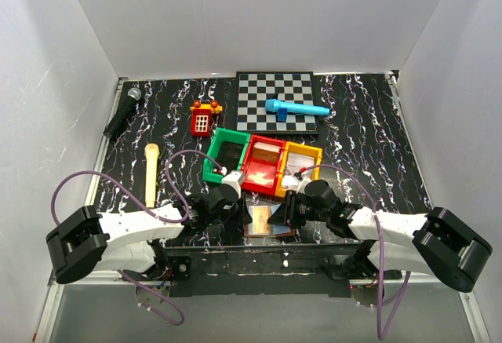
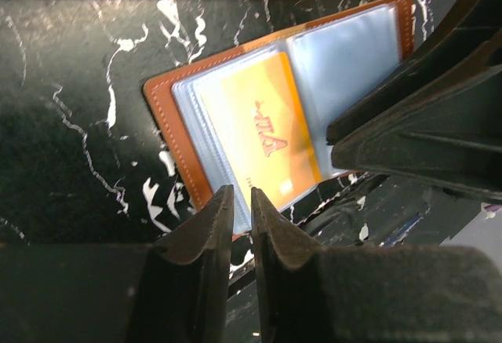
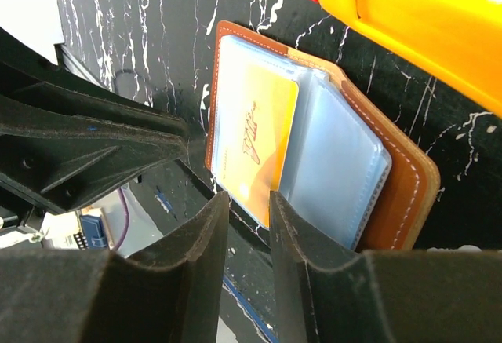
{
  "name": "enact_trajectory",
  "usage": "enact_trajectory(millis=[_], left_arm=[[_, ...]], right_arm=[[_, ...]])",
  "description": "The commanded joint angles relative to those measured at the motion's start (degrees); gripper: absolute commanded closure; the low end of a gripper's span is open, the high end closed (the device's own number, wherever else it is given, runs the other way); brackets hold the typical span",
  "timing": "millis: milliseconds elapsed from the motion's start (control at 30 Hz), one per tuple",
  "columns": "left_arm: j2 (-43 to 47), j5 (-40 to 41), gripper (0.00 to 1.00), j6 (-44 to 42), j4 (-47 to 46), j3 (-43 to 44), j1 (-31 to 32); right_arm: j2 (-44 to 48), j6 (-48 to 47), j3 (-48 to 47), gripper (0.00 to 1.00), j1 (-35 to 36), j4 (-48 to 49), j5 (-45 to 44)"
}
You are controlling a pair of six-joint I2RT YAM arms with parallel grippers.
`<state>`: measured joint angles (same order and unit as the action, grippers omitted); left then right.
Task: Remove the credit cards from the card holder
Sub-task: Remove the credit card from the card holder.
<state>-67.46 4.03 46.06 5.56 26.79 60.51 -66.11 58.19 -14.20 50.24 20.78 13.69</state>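
Observation:
The card holder [image 1: 269, 221] lies open and flat by the table's front edge, brown outside with pale blue clear pockets [image 3: 337, 162]. One orange-yellow credit card [image 2: 259, 131] sits in a pocket of one half [image 3: 259, 147]. My left gripper [image 2: 241, 198] hovers at the holder's left edge, its jaws a narrow gap apart with nothing between them. My right gripper [image 3: 249, 202] stands open at the card's right edge, its jaws empty. In the top view the left gripper [image 1: 227, 202] and right gripper [image 1: 294, 209] flank the holder.
Green [image 1: 212, 172], red [image 1: 263, 186] and orange [image 1: 314, 155] bins stand right behind the holder. Farther back are a chessboard [image 1: 259, 96] with a blue microphone [image 1: 294, 109], a red toy [image 1: 202, 119], a black microphone [image 1: 121, 111] and a yellow stick [image 1: 150, 172].

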Motion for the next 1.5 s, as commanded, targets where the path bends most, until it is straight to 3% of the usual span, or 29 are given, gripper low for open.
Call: enact_trajectory(millis=[0,567,1000,1467], left_arm=[[-2.8,0.3,0.86,-2.0,-3.5,3.4,0.3],[-10.7,0.5,0.91,-0.5,-3.4,3.4,0.3],[-12.2,-0.3,0.93,1.0,-4.5,0.8,0.2],[-13.4,-1.0,0.93,1.0,-5.0,0.2,0.3]], right_arm=[[0.4,-0.8,-2.9,0.63,0.2,0.2,0.1],[-2.2,-0.9,-4.5,0.56,0.1,-3.1,-1.9],[-3.9,-1.2,-4.8,0.56,0.2,-3.5,-2.3],[-1.7,-0.8,-3.0,0.60,0.2,2.2,-0.9]])
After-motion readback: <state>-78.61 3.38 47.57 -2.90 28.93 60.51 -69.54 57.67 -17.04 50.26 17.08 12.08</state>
